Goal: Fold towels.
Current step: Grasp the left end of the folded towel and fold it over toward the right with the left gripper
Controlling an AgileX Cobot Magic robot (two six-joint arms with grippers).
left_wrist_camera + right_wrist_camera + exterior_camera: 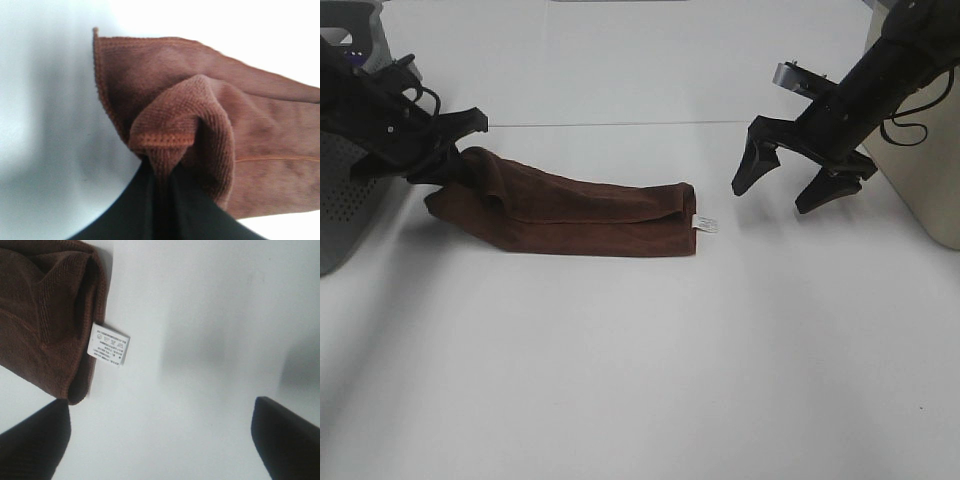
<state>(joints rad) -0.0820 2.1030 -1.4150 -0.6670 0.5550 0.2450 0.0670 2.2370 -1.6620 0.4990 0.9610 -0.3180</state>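
Note:
A brown towel [580, 212] lies folded lengthwise on the white table, with a white care label [706, 224] at its right end. My left gripper [448, 168] is shut on the towel's left end and lifts a pinched corner [175, 135] slightly. My right gripper [782, 186] is open and empty, hovering just right of the towel's right end. In the right wrist view the towel's end [50, 315] and label [107, 344] show beside the open fingers [35, 445].
A grey perforated basket [345, 200] stands at the left edge. A beige box [925, 170] stands at the right edge behind my right arm. Bare white table [640, 380] stretches in front of the towel.

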